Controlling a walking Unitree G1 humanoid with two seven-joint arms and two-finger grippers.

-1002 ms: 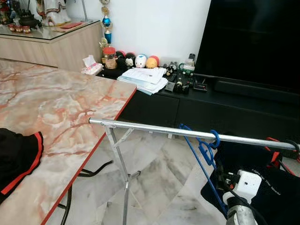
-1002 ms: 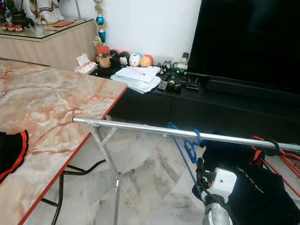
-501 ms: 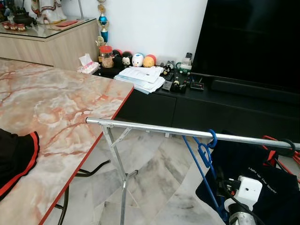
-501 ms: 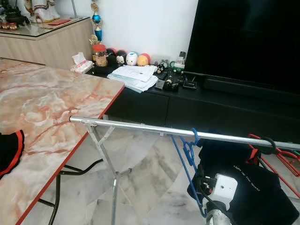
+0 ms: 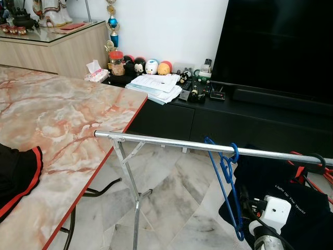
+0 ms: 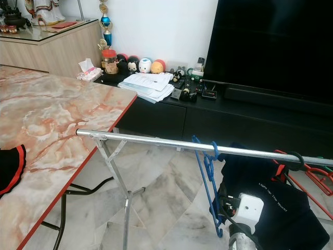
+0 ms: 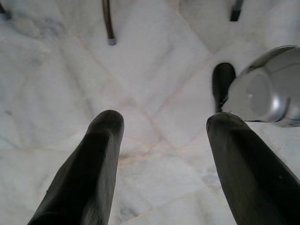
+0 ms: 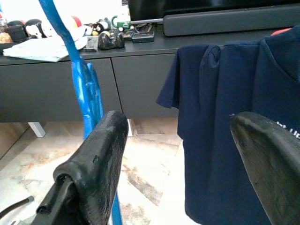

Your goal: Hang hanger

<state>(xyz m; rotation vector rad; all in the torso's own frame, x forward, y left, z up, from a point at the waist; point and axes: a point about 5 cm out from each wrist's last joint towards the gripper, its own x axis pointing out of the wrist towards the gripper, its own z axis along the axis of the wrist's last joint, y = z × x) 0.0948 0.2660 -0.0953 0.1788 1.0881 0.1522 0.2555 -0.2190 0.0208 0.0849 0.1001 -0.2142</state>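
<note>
The blue hanger (image 5: 227, 183) is hooked over the metal rail (image 5: 208, 147) of the drying rack and hangs free beneath it, so the hang looks done, judging by how it sits w/ nothing gripping it. Its hook sits partway along the rail, just beside the navy T-shirt (image 6: 270, 208) draped farther toward the rail's far end, where red hangers (image 6: 312, 174) are also hooked on. The right gripper (image 8: 187, 159) is below the rail and close to the hanger's lower arm; its jaws are spread wide w/ nothing between them, the blue plastic passing just beside one finger (image 8: 96, 161), not inside the gap. That placement probably means release is complete and the arm can back off. The left gripper (image 7: 164, 154) is moving over the marble floor (image 7: 154, 70), jaws apart and empty too. Open room: the rail's free end, nearest the marble worktop (image 5: 57, 120), has a long bare stretch w/ no clothes, so there's space for more hangers there. The worktop's red edge runs close to that end and to the rack's folding leg (image 5: 132, 192), so approach room on that side is tight; below the rail the floor is open. A black garment w/ red trim (image 5: 18, 174) lies on the worktop's near edge, well apart from the rail. Behind the rail, the black TV console (image 5: 239, 117) leaves little room rearward.
</note>
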